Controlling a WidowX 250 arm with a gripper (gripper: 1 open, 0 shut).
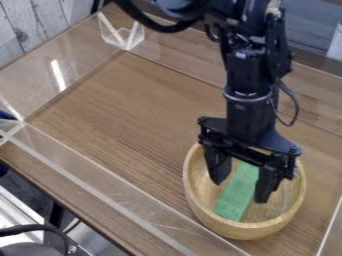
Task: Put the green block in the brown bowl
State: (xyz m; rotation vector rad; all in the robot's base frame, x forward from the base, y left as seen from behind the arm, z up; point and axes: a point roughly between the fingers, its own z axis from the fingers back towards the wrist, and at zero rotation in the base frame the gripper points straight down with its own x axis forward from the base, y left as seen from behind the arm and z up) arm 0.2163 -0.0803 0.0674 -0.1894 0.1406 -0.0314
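Note:
The brown bowl, a wide shallow wooden bowl, sits near the front right of the table. The green block lies tilted inside it, its lower end toward the front of the bowl. My gripper points down into the bowl right over the block, and its black fingers stand spread apart on either side of the block. The jaws are open and nothing is gripped between them.
A clear plastic wall runs along the front and left edges of the wooden table. A clear bracket stands at the back. The black arm rises above the bowl.

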